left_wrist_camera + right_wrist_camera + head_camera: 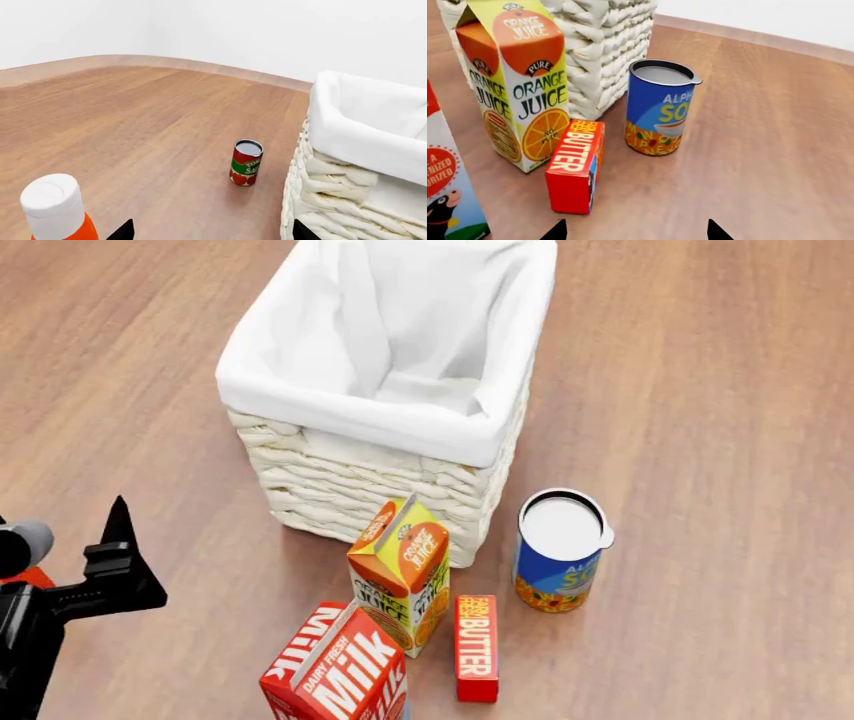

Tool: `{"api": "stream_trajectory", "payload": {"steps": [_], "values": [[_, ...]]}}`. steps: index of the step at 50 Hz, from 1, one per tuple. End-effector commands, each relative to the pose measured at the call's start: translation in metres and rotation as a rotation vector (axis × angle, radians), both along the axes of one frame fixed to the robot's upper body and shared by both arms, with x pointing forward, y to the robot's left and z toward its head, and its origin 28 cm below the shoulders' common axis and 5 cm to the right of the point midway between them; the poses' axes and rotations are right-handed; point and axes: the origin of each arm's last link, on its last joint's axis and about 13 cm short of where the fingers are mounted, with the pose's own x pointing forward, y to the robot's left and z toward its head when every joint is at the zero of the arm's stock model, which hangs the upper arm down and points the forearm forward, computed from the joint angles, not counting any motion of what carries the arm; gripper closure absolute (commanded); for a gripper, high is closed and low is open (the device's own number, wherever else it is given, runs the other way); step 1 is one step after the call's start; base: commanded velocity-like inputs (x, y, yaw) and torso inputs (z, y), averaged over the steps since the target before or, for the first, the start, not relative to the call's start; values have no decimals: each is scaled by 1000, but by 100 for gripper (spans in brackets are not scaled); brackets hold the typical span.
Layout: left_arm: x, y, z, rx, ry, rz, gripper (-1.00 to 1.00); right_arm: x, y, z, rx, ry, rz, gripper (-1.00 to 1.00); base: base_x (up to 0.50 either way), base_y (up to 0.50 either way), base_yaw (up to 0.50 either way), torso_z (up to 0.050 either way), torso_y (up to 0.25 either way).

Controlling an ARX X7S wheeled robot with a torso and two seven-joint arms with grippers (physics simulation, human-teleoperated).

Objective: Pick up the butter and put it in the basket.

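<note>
Soft, even light is filling the room, seemingly from overhead, and everything is rendering crisp with no blur. The basket (380,455) is throwing only a faint shadow onto the wooden table top (the same goes for the soup can (660,107)). The white wall (233,30) is glowing bright without glare.
</note>
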Motion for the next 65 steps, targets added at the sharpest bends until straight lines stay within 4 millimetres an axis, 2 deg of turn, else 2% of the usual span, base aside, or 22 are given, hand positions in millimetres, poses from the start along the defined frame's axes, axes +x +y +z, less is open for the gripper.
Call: {"api": "stream_trajectory", "payload": {"steps": [1, 10, 28, 47, 65], "values": [[-3, 1, 2, -3, 2, 6, -100, 1, 14, -7, -1, -4, 85, -100, 0, 0, 0, 0, 0], [-3, 1, 2, -3, 2, 13, -100, 12, 20, 1, -7, -46, 135, -100, 0, 0, 0, 0, 0], [-6, 0, 5, -4, -2, 16, -100, 35, 22, 3, 16, -66, 142, -100, 0, 0, 0, 0, 0], [-8, 0, 8, -10, -8, 18, -100, 45, 20, -5, 56, -2, 107, -100, 0, 0, 0, 0, 0], [-8, -1, 7, -6, 2, 19, -100, 52, 20, -5, 48, 42, 125, -100, 0, 0, 0, 0, 0]]}}
